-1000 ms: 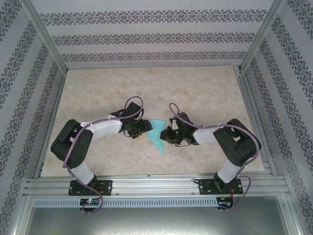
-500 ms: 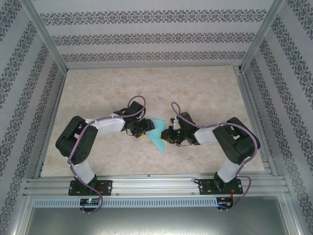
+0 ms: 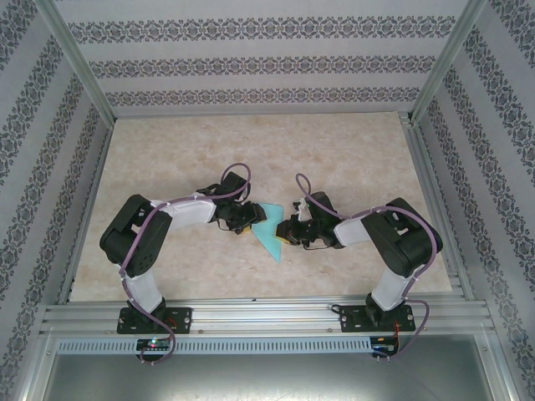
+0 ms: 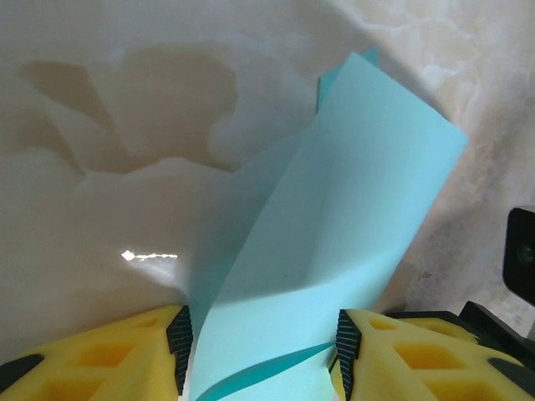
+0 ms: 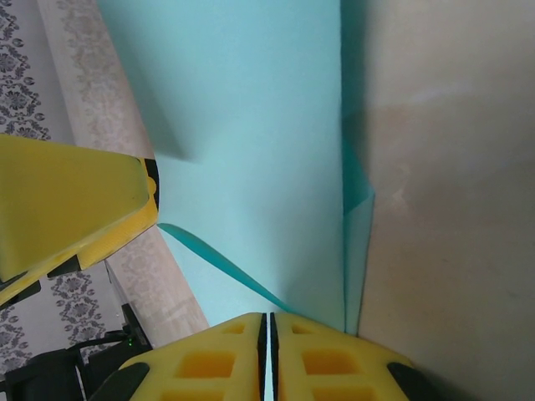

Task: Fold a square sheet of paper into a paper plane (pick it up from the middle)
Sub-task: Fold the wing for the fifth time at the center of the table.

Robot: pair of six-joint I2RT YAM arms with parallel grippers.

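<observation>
Paper clamped in right end effector, left end effector jaws apart around it

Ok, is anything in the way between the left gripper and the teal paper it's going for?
Nothing visible does. The sheet of paper sits directly between the left gripper's open fingers, with no other object between them. The right gripper is pinched shut on the same sheet from the opposite side.
</observation>
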